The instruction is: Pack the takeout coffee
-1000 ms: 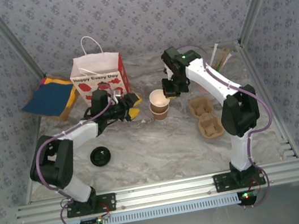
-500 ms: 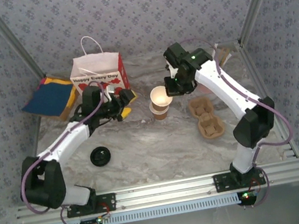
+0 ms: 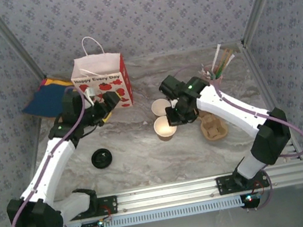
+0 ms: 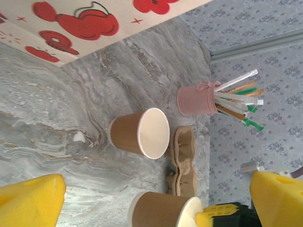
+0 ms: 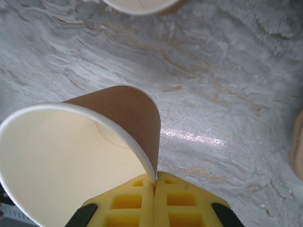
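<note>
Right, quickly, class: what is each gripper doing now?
Left gripper: open, empty.
Right gripper: closed on the rim of a small brown paper cup.

At the back of my marble tabletop (image 3: 141, 156) stands a white paper bag (image 3: 101, 78) with red print and "Happy Every Day" on it. To its left I see a flat blue and yellow thing (image 3: 42, 102) by the wall. Far right, a pink cup (image 4: 195, 100) holds straws (image 4: 236, 94), near a tan pulp carrier (image 4: 182, 158).
</note>
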